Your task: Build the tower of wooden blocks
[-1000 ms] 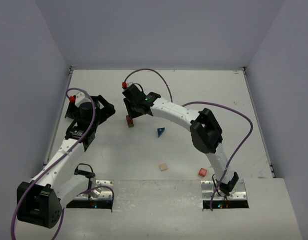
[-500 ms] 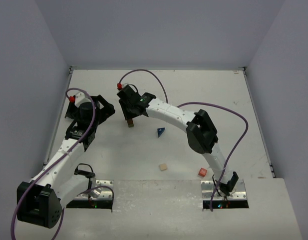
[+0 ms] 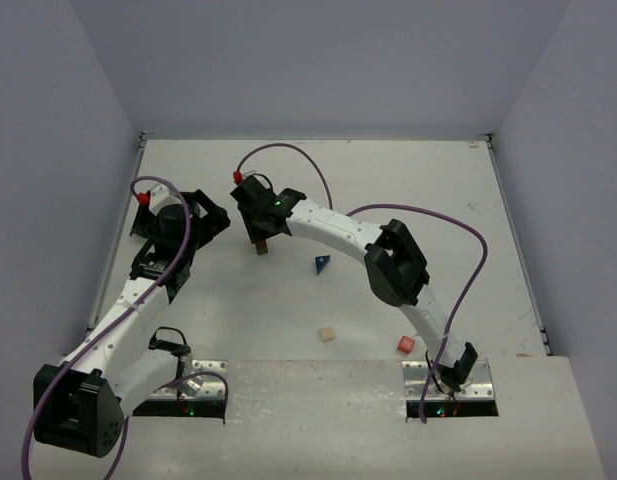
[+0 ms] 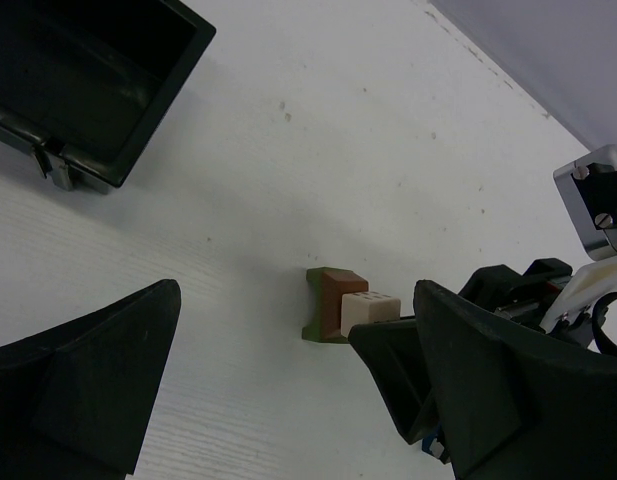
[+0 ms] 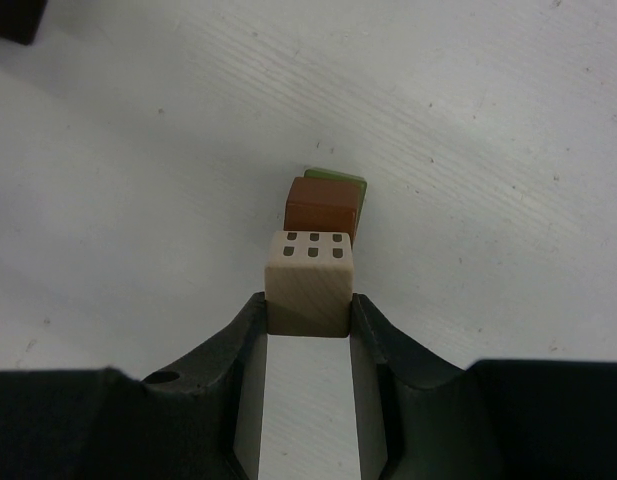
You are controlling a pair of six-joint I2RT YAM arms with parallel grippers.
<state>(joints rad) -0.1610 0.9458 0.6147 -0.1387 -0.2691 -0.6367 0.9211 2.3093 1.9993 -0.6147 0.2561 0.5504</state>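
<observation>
Top external view: we saw that the right arm (image 3: pixel 338 228) had swung a little toward the left of the frame over the last second. That brought its jaws over the brown and green stack (image 3: pixel 260 248) at centre-left of the tabletop (image 3: pixel 418 190). The blue wedge (image 3: pixel 321 264), a loose tan cube (image 3: pixel 328 334) and the red cube (image 3: pixel 405 344) lay well apart toward the lower right.

Left wrist view: the left jaws stood wide apart and empty. Between them sat a brown block stacked on a green one, and the black tray (image 4: pixel 98 90) was in the upper left.

Right wrist view: the right jaws were clamped on a dotted tan cube (image 5: pixel 308 280) poised just over the brown block. We could not tell whether the two touched. We judged the shift to be a final alignment, with release onto the stack due next.
</observation>
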